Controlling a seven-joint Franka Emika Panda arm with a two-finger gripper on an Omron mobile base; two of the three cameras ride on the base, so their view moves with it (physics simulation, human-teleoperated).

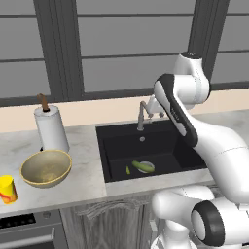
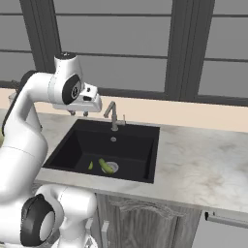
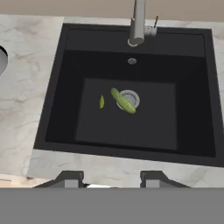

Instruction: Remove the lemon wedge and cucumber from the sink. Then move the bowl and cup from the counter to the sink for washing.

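The robot's two-finger gripper hangs high above the black rectangular sink, its dark fingertips set apart with nothing between them, pointing down into the basin. On the basin floor lies the short dark green cucumber, one end overlapping the round silver drain; the tiny yellow-green lemon wedge rests just beside it, apart from it. Neither has been lifted yet. On the light grey marbled counter to the left of the sink wait the wide tan-olive bowl and, nearer the edge, the small yellow cup with red markings, with a white paper-towel roll standing behind the bowl. The grey metal faucet rises at the back rim. The risks ahead look plain: the sliver of lemon is small enough to slip from the fingers or be missed outright, the rounded cucumber could roll when touched, and a careless descent might clip the faucet.
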